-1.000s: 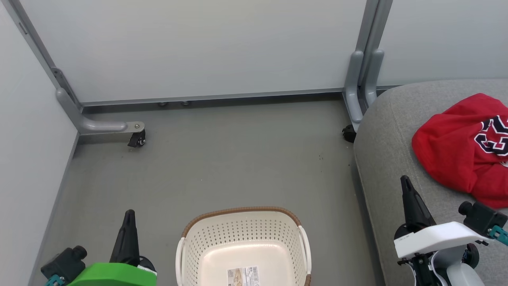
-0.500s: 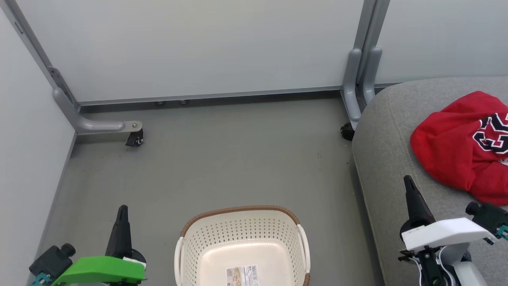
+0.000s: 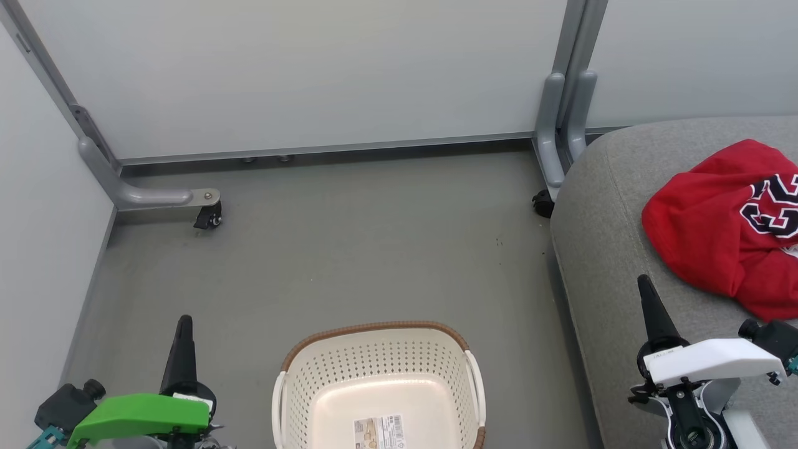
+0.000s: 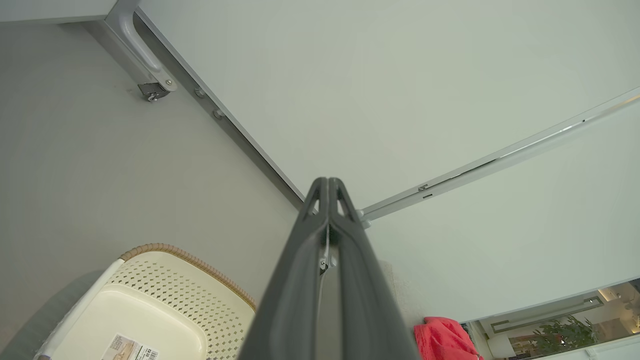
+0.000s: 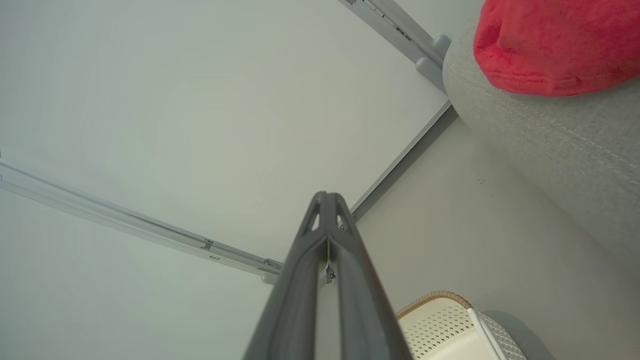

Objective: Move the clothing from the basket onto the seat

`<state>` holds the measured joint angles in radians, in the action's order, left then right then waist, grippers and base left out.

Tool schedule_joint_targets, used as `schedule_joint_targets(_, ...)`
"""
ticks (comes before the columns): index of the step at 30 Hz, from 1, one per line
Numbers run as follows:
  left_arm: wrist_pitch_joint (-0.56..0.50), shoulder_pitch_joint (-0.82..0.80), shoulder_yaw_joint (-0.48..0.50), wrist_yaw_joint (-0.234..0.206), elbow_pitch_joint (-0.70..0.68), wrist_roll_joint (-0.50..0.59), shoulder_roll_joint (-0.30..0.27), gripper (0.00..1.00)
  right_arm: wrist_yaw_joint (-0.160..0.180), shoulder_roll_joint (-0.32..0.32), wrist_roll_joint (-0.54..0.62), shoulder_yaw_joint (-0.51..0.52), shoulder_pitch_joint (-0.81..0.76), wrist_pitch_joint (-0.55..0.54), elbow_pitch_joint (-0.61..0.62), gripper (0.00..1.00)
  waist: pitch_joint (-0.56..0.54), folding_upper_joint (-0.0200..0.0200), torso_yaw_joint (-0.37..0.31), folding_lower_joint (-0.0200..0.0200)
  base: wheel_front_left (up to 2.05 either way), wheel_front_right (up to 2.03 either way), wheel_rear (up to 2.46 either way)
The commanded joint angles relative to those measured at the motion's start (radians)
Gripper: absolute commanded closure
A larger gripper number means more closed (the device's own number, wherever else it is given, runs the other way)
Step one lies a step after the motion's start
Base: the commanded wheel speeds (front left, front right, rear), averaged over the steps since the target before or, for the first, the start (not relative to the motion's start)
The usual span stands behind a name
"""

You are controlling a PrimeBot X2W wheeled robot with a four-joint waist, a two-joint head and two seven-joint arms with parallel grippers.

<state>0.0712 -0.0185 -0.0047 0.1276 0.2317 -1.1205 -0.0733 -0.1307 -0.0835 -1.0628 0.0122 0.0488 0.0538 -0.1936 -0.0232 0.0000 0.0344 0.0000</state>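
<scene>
Below me the grey floor [image 3: 349, 249] carried the basket [image 3: 374, 327], which stood upright at the near edge of my head view. To my right the seat [image 3: 611, 237] rested on that same floor, a strip of floor between it and the basket. The clothing [image 3: 704, 237] lay in a rumpled red heap on the seat, its black-and-white number facing up. A dark caster [image 3: 209, 215] sat on the floor by the left wall, and a second caster [image 3: 541, 203] beside the seat's rounded corner.

Jersey [image 3: 704, 231] numerals [image 3: 773, 211] cut off at the edge; basket [image 3: 374, 327] label [image 3: 378, 431] illegible.
</scene>
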Motion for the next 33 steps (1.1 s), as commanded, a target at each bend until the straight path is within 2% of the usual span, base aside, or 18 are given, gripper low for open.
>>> schedule_joint_targets(1, -0.006, -0.031, 0.005, 0.003, -0.008, -0.026, -0.006, 1.0, 0.0, -0.003, -0.029, 0.006, 0.028, -0.007, 0.005, 1.0, 0.001, 0.0, -0.001, 0.0, 0.0, 0.0, 0.0)
schedule_joint_targets(33, -0.09, -0.068, 0.051, 0.004, 0.003, -0.304, -0.005, 1.0, 0.0, 0.012, -0.326, 0.053, 0.048, -0.091, -0.026, 1.0, 0.013, 0.0, -0.017, 0.0, 0.0, 0.0, 0.0)
